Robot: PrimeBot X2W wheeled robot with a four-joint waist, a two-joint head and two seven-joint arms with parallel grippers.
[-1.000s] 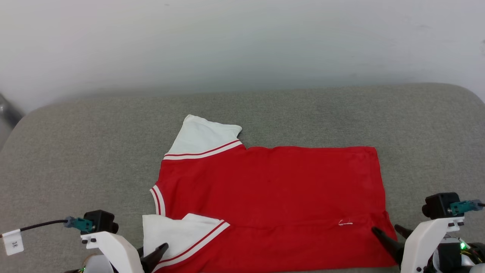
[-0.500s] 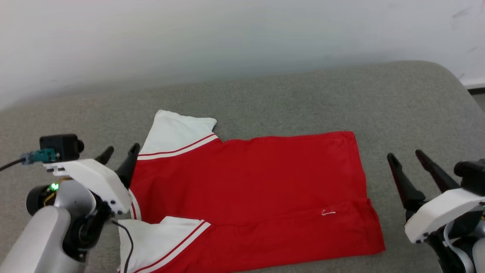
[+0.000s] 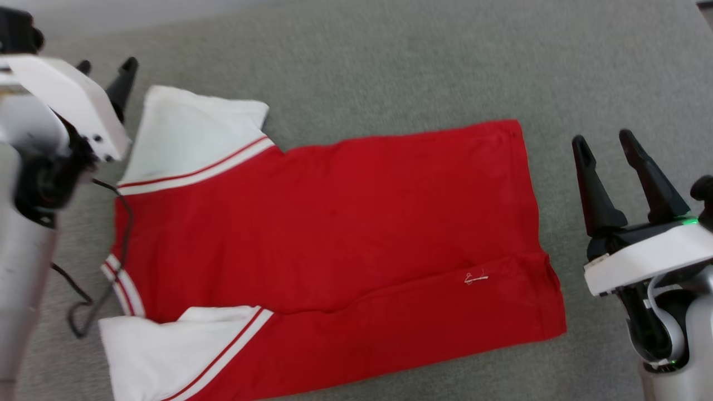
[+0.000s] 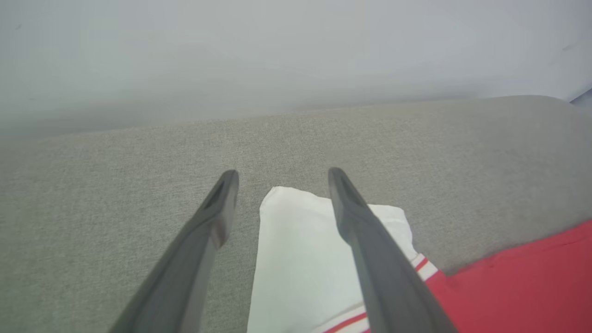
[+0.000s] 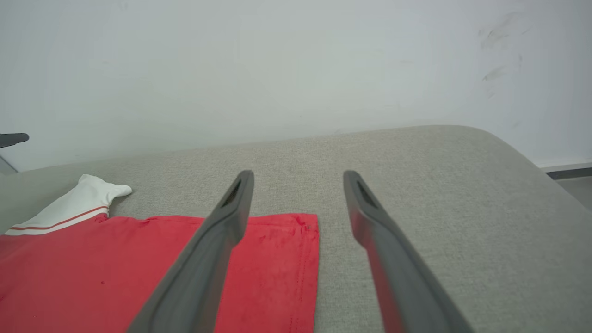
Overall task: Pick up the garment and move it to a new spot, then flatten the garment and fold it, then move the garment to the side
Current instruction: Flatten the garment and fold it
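The garment (image 3: pixel 334 223) lies flat on the grey cushion (image 3: pixel 390 67), a red jersey with its near long edge folded over as a strip. One white sleeve (image 3: pixel 195 139) points to the far left and the other (image 3: pixel 161 351) lies at the near left. My left gripper (image 3: pixel 106 65) is open and empty just left of the far sleeve; the left wrist view has that sleeve (image 4: pixel 300 259) under and between the spread fingers of the gripper (image 4: pixel 283 178). My right gripper (image 3: pixel 602 142) is open and empty, right of the hem. In the right wrist view its left finger (image 5: pixel 208 259) crosses the red cloth left of the hem corner (image 5: pixel 277 259).
A pale wall (image 5: pixel 277 69) rises behind the cushion. The cushion's rounded right end (image 5: pixel 532 185) drops to a floor strip (image 5: pixel 569 173). A black cable (image 3: pixel 120 223) from my left arm hangs over the garment's collar side.
The head camera has dipped down and turned. My left gripper went from the near sleeve to beside the far sleeve. My right gripper rose from the near right corner to beside the hem. Both stayed open.
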